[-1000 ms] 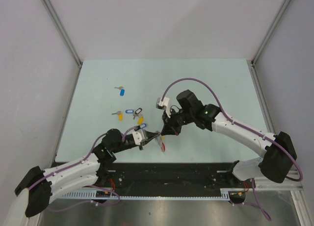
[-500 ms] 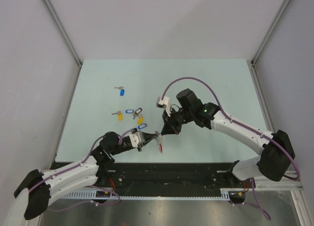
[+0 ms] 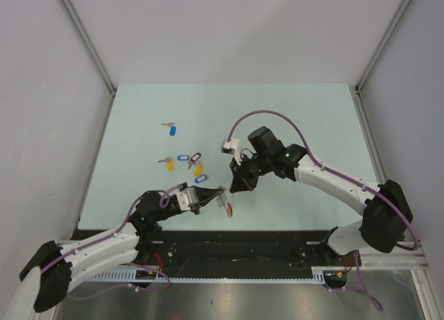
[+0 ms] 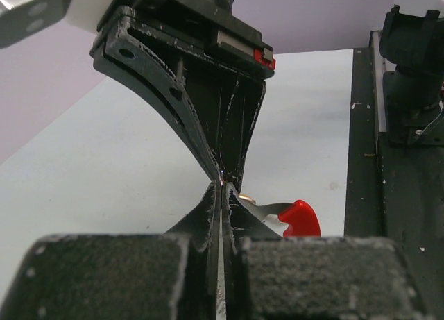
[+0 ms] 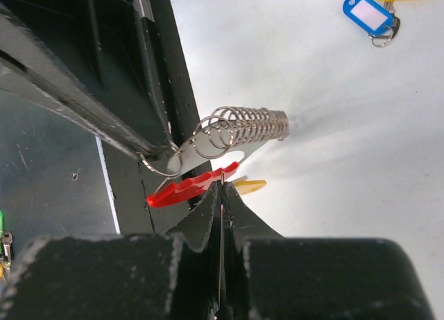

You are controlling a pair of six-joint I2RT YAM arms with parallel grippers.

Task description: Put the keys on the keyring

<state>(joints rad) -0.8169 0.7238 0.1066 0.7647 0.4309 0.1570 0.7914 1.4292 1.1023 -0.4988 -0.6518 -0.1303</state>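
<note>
My left gripper [image 3: 220, 192] [image 4: 220, 188] is shut on a thin wire ring of the keyring [image 3: 228, 209], near the table's front edge. The keyring's red arc [image 4: 300, 218] [image 5: 182, 189] and a silver plate with a coil of rings [image 5: 243, 129] hang just beside the tips. Tip to tip with it, my right gripper [image 3: 234, 187] [image 5: 222, 184] is shut on a thin metal blade. A yellow tag [image 5: 248, 186] shows right beside that blade, so this is a yellow-tagged key. Other keys [image 3: 182, 157] lie loose on the table to the left.
Loose keys with blue [image 3: 173, 130], yellow [image 3: 170, 164] and dark [image 3: 195, 157] tags lie scattered left of centre on the pale green table [image 3: 305, 119]. The black base rail [image 3: 250, 243] runs just below both grippers. Grey walls enclose the table.
The left arm's wrist has drawn back a little to the left and turned. Both gripper tips and the keyring stay at almost the same spot. The right arm has barely moved.
</note>
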